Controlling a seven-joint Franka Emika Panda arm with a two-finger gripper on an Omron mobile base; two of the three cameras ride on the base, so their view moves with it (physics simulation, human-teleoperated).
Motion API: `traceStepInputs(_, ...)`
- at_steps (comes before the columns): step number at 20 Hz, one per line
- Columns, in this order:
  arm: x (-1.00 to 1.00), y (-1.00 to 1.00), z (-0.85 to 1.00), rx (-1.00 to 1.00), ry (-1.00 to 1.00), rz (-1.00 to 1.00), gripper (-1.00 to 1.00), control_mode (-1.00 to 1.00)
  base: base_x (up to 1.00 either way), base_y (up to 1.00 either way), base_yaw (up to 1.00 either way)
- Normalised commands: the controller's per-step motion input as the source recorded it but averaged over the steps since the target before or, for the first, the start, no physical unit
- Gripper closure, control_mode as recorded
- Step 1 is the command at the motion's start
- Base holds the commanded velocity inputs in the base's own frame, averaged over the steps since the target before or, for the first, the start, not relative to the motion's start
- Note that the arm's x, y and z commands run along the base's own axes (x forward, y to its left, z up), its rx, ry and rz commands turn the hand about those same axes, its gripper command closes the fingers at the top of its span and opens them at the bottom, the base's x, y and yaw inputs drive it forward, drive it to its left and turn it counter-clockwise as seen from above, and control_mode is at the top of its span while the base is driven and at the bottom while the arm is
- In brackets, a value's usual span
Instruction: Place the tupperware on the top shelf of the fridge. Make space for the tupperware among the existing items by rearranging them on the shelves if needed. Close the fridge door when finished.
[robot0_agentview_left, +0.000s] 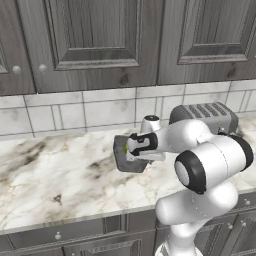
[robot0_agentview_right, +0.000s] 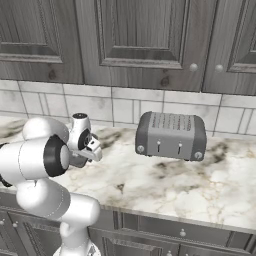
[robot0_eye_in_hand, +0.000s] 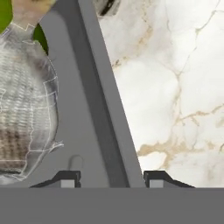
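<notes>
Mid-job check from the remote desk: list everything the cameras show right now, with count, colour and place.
small dark grey square plastic tupperware: one, on the counter's middle, under the end effector
green lime-like ball: one, inside the tupperware
whitish clear piece: one, inside the tupperware
grey slotted metal toaster: one, at the counter's back, right of the tupperware
white-and-brown marble counter: one, across the middle
pale tiled backsplash: one, behind the counter
dark wood wall cabinets: several, above
dark wood drawers: several, below the counter
white arm's end effector: one, fingers astride the tupperware's wall

Dark grey tupperware (robot0_agentview_left: 125, 159) sits on white, brown-veined marble counter (robot0_agentview_left: 60, 175) beside a grey toaster (robot0_agentview_right: 171, 135).
</notes>
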Motion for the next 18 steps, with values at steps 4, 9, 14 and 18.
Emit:
traceStepInputs(4,0.00,0.00,0.00,0.00,0.00,0.00,1.00,-1.00,0.00,0.00,0.00)
traceStepInputs(9,0.00,0.00,0.00,0.00,0.00,0.00,1.00,-1.00,0.00,0.00,0.00)
traceStepInputs(14,-0.27,0.00,0.40,0.00,-0.05,0.00,1.00,-1.00,0.00,0.00,0.00)
traceStepInputs(18,-0.71,-0.09,0.91,0.00,-0.03,0.00,1.00,-1.00,0.00,0.00,0.00)
